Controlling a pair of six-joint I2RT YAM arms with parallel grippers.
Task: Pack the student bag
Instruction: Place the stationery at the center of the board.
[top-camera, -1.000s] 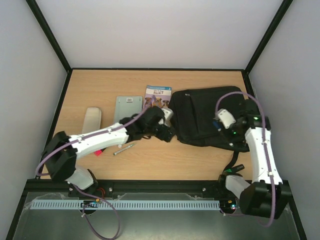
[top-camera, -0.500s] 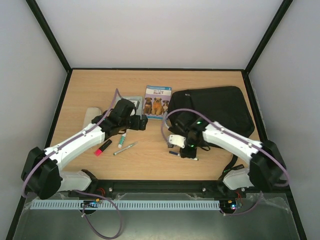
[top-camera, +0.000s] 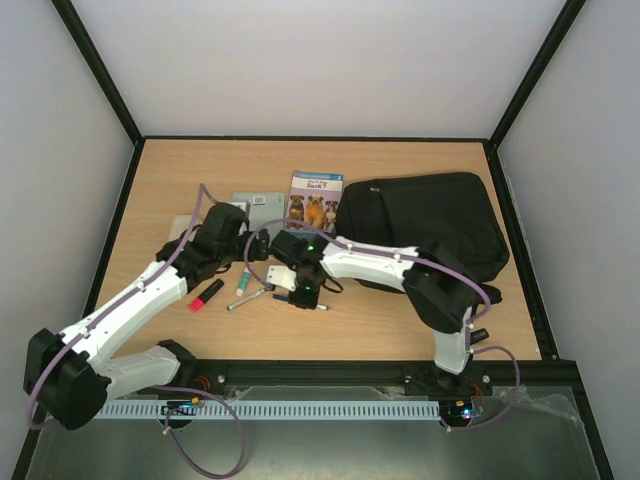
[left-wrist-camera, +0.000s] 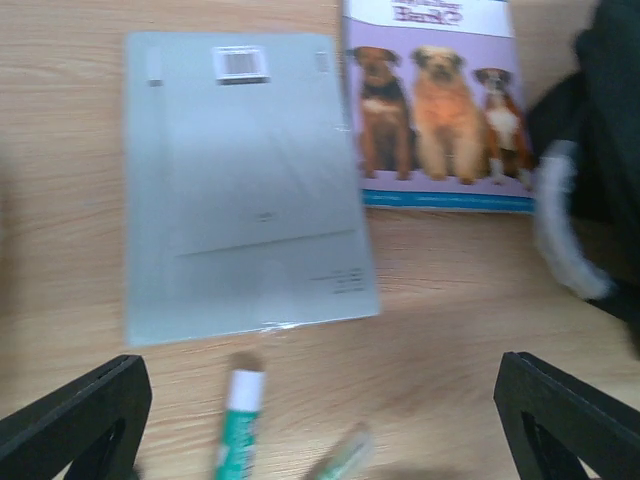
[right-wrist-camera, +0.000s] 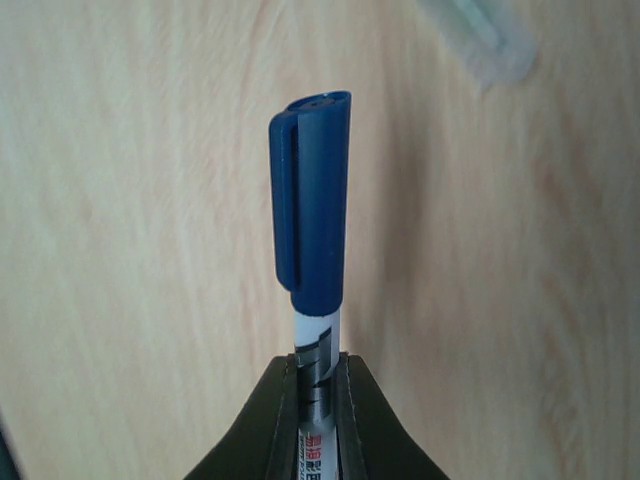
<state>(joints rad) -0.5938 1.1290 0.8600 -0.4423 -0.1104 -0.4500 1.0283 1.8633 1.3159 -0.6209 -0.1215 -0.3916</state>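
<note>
Since a second ago my right arm has swung off the student bag (top-camera: 430, 215) and far to the left, and my left arm has drawn back from the bag's edge. Now my right gripper (right-wrist-camera: 318, 378) hangs low over the middle of the table (top-camera: 370, 325), pinching a blue-capped marker (right-wrist-camera: 312, 220) by its white barrel. Whether the marker touches the wood I cannot tell. My left gripper (left-wrist-camera: 320, 365) hovers with its fingers spread wide and nothing between them, just short of the grey booklet (left-wrist-camera: 240, 180).

The surface is pale wood with a black rim, boxed in by plain white walls (top-camera: 300, 60) and black frame posts (top-camera: 100, 68). The bag lies flat at the far right of the table, its left edge just beside the dog book (top-camera: 316, 190), its grey handle (left-wrist-camera: 560, 230) on that side.

I count one bag. There are two booklets, the grey one and the dog book, side by side. There are four pens: the one I hold, a red marker (top-camera: 207, 293), a green marker (top-camera: 242, 280) and a clear pen (top-camera: 250, 297), those three close together in front of the grey booklet. One pale case (top-camera: 178, 228) lies mostly hidden under my left arm.
</note>
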